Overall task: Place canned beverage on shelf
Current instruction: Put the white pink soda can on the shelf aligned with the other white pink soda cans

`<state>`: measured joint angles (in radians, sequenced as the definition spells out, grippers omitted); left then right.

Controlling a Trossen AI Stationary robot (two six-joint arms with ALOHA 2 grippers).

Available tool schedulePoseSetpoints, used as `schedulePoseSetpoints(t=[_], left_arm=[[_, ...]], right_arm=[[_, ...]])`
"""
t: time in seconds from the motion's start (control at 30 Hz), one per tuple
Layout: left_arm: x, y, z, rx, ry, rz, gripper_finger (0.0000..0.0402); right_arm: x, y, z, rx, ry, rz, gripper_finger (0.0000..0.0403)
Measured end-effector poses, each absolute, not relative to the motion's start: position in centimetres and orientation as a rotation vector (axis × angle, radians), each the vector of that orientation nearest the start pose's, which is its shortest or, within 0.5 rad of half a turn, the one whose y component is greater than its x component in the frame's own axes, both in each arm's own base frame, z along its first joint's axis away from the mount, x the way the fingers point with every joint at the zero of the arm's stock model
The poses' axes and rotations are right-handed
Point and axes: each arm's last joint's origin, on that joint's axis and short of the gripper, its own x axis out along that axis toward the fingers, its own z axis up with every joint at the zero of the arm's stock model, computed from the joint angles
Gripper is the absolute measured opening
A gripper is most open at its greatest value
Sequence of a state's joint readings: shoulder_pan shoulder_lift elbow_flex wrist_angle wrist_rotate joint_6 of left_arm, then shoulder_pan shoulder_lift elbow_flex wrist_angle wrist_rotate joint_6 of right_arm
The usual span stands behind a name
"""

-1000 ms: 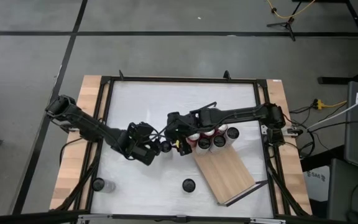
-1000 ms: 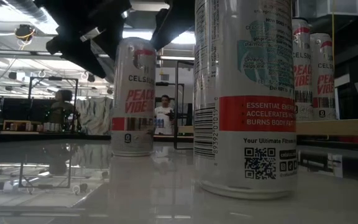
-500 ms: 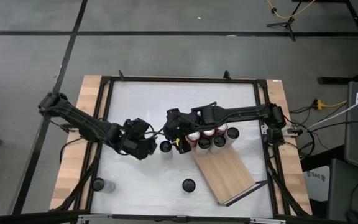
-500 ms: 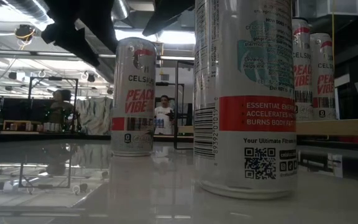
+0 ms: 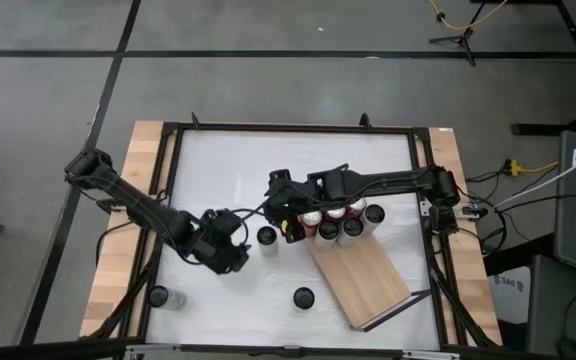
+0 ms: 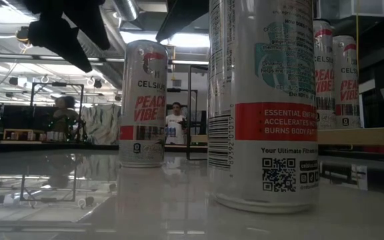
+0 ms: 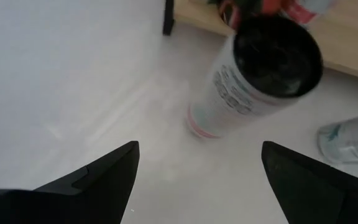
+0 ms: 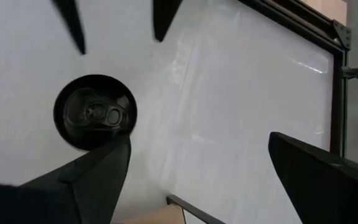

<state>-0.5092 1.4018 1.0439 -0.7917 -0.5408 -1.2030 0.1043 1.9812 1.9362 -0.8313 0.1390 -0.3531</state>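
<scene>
Hovering beside the standing can [image 5: 266, 236], right gripper [image 5: 284, 221] and left gripper [image 5: 236, 250], fingers spread (nothing held), positioning to carry it shelfward [image 5: 363, 275].

On the counter [image 5: 228, 170], the shelf [image 5: 363, 280] lies angled, right of centre, w/ a row of cans [image 5: 340, 222] at its far end. One can [image 5: 266, 236] stands on the counter just left of that row, btwn the two pincers: left pincer [image 5: 236, 250] near its left, right pincer [image 5: 280, 222] just above and right of it, both apart from it. Another can [image 5: 303, 297] stands nearer the front, left of the shelf. A third can [image 5: 158, 296] stands at the front-left edge.
</scene>
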Motion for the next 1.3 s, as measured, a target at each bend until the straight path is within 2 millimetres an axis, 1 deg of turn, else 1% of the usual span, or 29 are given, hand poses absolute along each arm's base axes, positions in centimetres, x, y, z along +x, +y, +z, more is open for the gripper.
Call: schedulePoseSetpoints(t=[0.13, 0.23, 0.37, 0.43, 0.6, 0.77, 1.0, 1.3], left_arm=[[24.8, -12.7, 23.7, -0.505, 0.768, 0.586, 0.0332], [25.4, -13.1, 22.8, -0.483, 0.759, 0.601, 0.0332], [25.8, -13.3, 22.1, -0.471, 0.769, 0.611, 0.0332], [25.9, -13.3, 22.0, -0.469, 0.765, 0.617, 0.0332], [25.9, -13.1, 22.0, -0.463, 0.723, 0.656, 0.0332], [25.9, -12.8, 22.0, -0.453, 0.715, 0.673, 0.0332], [25.5, -12.5, 21.8, -0.406, 0.749, 0.704, 0.0332], [25.4, -12.5, 21.7, -0.402, 0.783, 0.693, 0.0332]], right_arm=[[43.3, 4.1, 32.1, -0.436, 0.86, 0.119, 0.0374], [43.6, 4.2, 31.8, -0.436, 0.856, 0.119, 0.0374], [44.2, 4.2, 30.7, -0.439, 0.884, 0.123, 0.0374], [44.5, 4.3, 29.8, -0.442, 0.909, 0.128, 0.0374], [44.8, 4.3, 29.1, -0.442, 0.927, 0.128, 0.0374], [44.7, 4.2, 29.1, -0.443, 0.936, 0.128, 0.0374], [44.6, 4.3, 29.0, -0.435, 0.954, 0.133, 0.0374], [44.5, 4.2, 29.1, -0.436, 0.96, 0.133, 0.0374]])
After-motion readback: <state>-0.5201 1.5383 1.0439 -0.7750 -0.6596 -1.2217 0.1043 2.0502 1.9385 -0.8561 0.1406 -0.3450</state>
